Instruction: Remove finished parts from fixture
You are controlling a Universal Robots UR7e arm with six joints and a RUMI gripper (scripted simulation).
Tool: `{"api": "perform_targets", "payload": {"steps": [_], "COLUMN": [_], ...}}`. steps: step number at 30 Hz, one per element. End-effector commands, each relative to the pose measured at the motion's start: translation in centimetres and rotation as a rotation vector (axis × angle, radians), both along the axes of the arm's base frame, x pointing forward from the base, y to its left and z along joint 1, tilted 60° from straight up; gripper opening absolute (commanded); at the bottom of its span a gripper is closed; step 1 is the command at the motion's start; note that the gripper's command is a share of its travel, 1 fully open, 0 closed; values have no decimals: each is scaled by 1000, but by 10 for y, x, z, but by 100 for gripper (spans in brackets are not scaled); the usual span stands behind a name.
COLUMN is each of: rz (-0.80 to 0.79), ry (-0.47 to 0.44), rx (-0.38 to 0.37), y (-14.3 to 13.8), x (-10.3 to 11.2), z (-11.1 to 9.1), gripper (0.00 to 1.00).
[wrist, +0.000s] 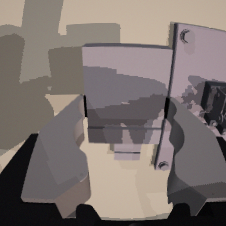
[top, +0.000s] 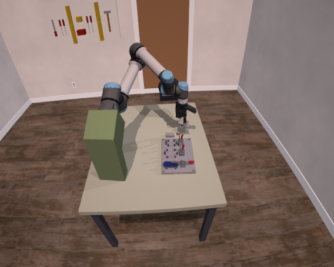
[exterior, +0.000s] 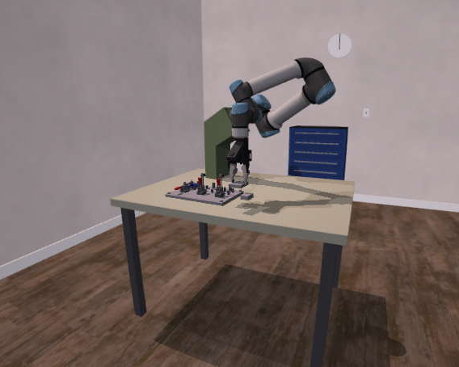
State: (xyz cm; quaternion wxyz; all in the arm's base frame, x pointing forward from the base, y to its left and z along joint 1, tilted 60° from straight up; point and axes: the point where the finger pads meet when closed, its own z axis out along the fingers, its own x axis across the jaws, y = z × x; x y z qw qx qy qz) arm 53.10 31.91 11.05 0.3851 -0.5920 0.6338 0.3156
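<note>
Top view: table (top: 154,194) carries a tall green box (top: 105,144) on one side and the grey fixture plate (top: 187,169) beside it. Arm (top: 149,60) reaches down just past the plate's far edge. Gripper (wrist: 125,131) is clamped on a grey slotted part (wrist: 125,95), held low over the table next to the plate. Another grey part (top: 169,134) lies flat on the table near the plate's far corner. Blue blank (top: 170,164) sits clamped at the plate's near end.
</note>
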Motion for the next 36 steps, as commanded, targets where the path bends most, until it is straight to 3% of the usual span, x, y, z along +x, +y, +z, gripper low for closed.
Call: {"api": "perform_targets", "payload": {"steps": [1, 15, 36], "rz": [-1, -1, -1], "ry": [-1, -1, -1], "rx": [0, 0, 0], "y": [0, 6, 42], "x": [0, 1, 6], "z": [0, -4, -25], "gripper": [0, 0, 0]}}
